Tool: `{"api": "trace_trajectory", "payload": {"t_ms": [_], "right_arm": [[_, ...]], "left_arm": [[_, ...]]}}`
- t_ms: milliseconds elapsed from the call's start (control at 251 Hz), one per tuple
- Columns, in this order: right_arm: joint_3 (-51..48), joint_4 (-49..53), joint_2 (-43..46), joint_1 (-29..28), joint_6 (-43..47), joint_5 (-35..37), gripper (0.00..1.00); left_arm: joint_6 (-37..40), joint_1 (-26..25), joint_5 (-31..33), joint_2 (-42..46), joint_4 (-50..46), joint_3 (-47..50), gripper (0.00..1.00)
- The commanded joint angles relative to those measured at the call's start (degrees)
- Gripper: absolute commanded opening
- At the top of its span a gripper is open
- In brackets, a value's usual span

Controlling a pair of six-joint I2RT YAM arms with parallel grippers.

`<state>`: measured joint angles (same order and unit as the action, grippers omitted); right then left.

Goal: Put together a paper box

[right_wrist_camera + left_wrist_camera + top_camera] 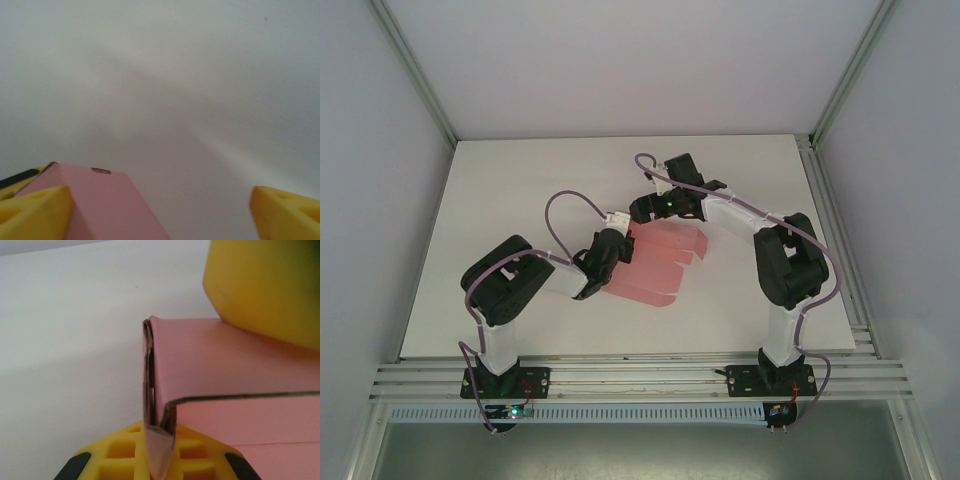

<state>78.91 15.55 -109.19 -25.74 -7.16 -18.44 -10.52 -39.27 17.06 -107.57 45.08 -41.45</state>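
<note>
The pink paper box (660, 265) lies partly folded on the middle of the white table (520, 200), with flaps fanned out to the right. My left gripper (617, 250) is shut on the box's left edge. In the left wrist view its yellow jaws (160, 442) pinch a doubled-up fold of the pink card (225, 360), which stands upright between them. My right gripper (640, 212) hovers open at the box's far left corner. In the right wrist view a pink panel (100, 205) sits just inside its left fingertip (35, 210), and the wide gap (160, 215) holds nothing else.
One yellow finger of the right gripper (265, 285) hangs close above the card in the left wrist view. Both arms meet over the table's centre. A metal frame rail (620, 375) runs along the near edge, and white walls enclose the other sides.
</note>
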Motion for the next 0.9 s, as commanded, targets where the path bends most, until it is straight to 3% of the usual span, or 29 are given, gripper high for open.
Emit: {"api": "trace_trajectory", "payload": {"t_ms": [0, 160, 287, 443, 567, 710, 894], "right_arm": [[-2.01, 0.59, 5.55, 2.76, -4.66, -2.27, 0.98], [-7.06, -5.69, 18.24, 6.84, -6.64, -0.1, 0.98], [-12.1, -4.68, 28.2, 9.02, -4.5, 2.78, 0.98], [-14.74, 2.21, 36.01, 9.31, 1.42, 3.67, 0.98], [-14.77, 7.45, 37.29, 9.32, 2.68, 4.86, 0.98], [-15.15, 10.31, 35.52, 9.31, 4.02, 4.85, 0.98], [-17.0, 10.76, 33.96, 8.2, 6.82, -2.91, 0.98]], "left_arm": [[1.76, 0.47, -3.64, 3.01, -2.83, 3.08, 0.0], [2.92, 0.58, -4.55, 11.69, -7.64, 1.43, 0.0], [1.62, 0.54, -1.49, 17.58, -16.84, -1.41, 0.0], [1.36, 0.51, 2.74, 22.17, -21.57, -1.4, 0.0], [1.45, 0.57, 4.9, 24.87, -23.02, -0.78, 0.0], [1.29, 0.58, 2.57, 28.32, -21.21, 1.15, 0.0], [0.67, 0.56, 4.06, 28.57, -22.96, 0.14, 0.0]]}}
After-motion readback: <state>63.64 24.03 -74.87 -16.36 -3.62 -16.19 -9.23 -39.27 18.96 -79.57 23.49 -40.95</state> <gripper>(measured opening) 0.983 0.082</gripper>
